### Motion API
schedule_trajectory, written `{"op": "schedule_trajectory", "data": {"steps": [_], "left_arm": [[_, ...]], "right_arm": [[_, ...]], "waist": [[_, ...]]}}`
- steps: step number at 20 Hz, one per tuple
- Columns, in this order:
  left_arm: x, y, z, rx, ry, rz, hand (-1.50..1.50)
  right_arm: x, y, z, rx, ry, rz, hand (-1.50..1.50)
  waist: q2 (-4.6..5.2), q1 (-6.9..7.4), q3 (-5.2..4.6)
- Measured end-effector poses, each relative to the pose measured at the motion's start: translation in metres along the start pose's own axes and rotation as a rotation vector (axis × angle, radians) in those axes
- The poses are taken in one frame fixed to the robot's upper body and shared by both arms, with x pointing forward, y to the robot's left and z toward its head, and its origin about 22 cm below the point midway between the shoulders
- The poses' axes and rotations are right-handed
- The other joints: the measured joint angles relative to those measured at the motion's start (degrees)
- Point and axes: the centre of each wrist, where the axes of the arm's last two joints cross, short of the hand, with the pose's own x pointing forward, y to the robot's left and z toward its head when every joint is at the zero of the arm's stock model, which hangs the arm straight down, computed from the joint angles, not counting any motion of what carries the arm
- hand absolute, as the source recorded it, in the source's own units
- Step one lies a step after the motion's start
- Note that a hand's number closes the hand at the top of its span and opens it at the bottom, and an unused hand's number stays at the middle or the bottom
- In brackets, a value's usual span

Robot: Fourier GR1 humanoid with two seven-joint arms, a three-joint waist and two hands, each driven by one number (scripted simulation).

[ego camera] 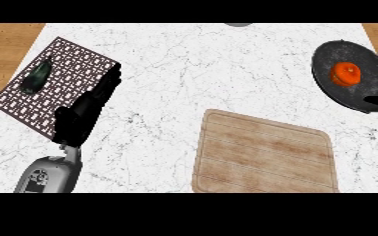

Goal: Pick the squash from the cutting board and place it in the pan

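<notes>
**A:** How many robot hands can you see?

**B:** Two, the left robot hand (83, 114) and a bit of the right one, at the right edge over the pan. The left one is black and comes up from the lower left on a grey forearm (48, 176). Its fingers (109, 82) are straight and relaxed and hold nothing. Their tips lie over the right edge of a patterned mat (70, 60).

**A:** Anything on that mat?

**B:** One long dark green vegetable (35, 76), near the mat's left side and apart from the left hand.

**A:** And further out?

**B:** One wooden cutting board (262, 155), right of the left hand, at the lower middle of the white marbled table (192, 65). Then one dark round pan (328, 55) at the far right edge.

**A:** What's in the pan?

**B:** One squash (345, 73), orange and round, sitting about in the pan's middle. It is well apart from the cutting board and far from the left hand.

**A:** Is that everything?

**B:** One small grey thing (238, 24) shows at the table's far edge, cut off, so I cannot tell what it is.
</notes>
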Motion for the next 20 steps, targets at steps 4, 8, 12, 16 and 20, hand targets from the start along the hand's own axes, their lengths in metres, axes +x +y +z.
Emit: {"op": "schedule_trajectory", "data": {"steps": [4,8,12,16,20], "left_arm": [[-0.002,0.002,0.001,0.002,0.012,0.006,0.00],[0.000,0.002,0.000,0.011,0.014,0.015,0.00],[-0.002,0.004,0.002,0.012,0.020,0.017,0.00],[-0.005,0.006,0.002,0.025,0.023,0.017,0.00],[-0.005,0.003,0.003,0.023,0.025,0.018,0.00]], "right_arm": [[-0.007,-0.018,0.017,-0.007,-0.045,-0.027,-1.50],[-0.018,-0.026,0.035,-0.015,-0.043,-0.021,-1.50],[-0.027,-0.033,0.052,-0.023,-0.027,-0.027,-1.50],[-0.034,-0.041,0.069,-0.021,-0.018,-0.012,-1.50],[-0.041,-0.043,0.082,-0.023,-0.015,-0.004,-1.50]], "waist": [[-0.14,-0.56,0.01],[-0.37,-0.97,-0.01],[-0.59,-1.24,-0.03],[-0.76,-1.79,-0.03],[-0.95,-1.90,-0.03]]}}
